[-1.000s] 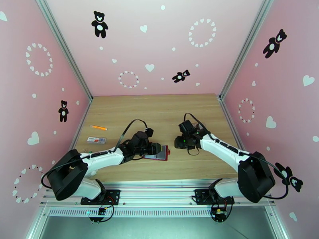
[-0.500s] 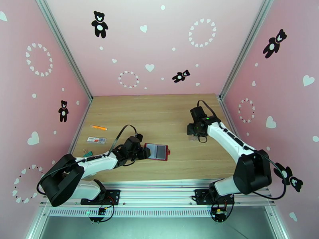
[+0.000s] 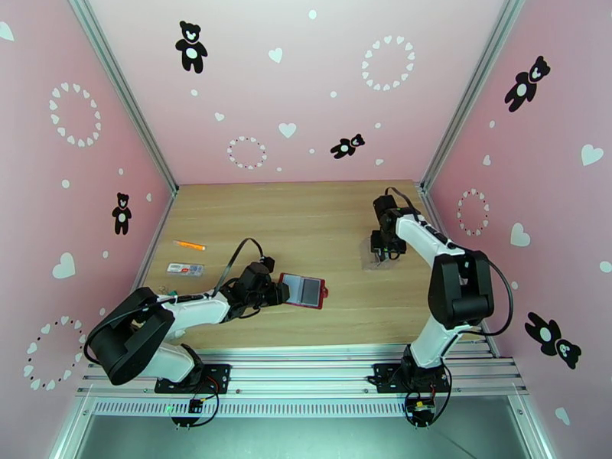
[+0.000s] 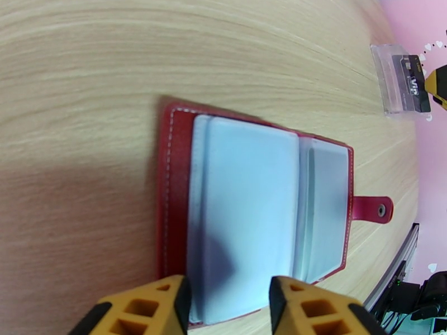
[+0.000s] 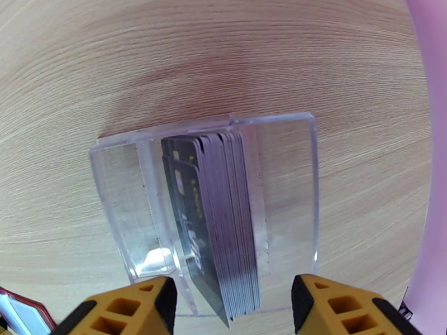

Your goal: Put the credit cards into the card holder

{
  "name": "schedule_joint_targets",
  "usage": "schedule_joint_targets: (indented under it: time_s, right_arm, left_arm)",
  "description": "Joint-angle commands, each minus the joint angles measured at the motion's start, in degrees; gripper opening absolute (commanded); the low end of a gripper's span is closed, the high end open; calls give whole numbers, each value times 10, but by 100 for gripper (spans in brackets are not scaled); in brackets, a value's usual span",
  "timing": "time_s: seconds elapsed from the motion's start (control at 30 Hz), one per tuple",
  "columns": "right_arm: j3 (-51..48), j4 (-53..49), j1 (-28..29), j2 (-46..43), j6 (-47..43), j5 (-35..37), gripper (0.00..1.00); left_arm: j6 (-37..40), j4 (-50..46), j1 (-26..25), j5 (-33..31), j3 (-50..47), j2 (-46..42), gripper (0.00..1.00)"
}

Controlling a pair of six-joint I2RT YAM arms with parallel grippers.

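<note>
Right gripper [image 5: 234, 286]: jaws stood wide apart, empty, over the cards [image 5: 218, 219].
Left gripper [image 4: 226, 286]: jaws half open, clasping nothing, at the holder [image 4: 246, 207] edge.
Cards' place: stacked on edge in a clear case [image 5: 285, 180], well apart from the holder.
Holder's lie: open flat, sleeves up.
Handling: probably light, stiff, slick; pinch one card's top edge across its faces.

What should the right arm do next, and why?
Probably lower the right gripper straight down over the credit cards: its jaws stand open above the stack, which stands on edge in the clear case, and no card is gripped yet. The card holder lies open.
</note>
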Motion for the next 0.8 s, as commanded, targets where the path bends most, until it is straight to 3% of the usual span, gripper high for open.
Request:
schedule_joint_targets:
  time_s: [0.0, 0.47, 0.77]
  right_arm:
    - [20, -16, 0, 21, -7, 15, 59]
    - [36, -25, -6, 48, -7, 33, 52]
    - [27, -29, -14, 4, 2, 55, 47]
  left_arm:
    - [2, 5, 6, -5, -11, 11, 43]
    - [-3, 10, 8, -6, -16, 16, 43]
    - [-3, 12, 8, -5, -17, 18, 43]
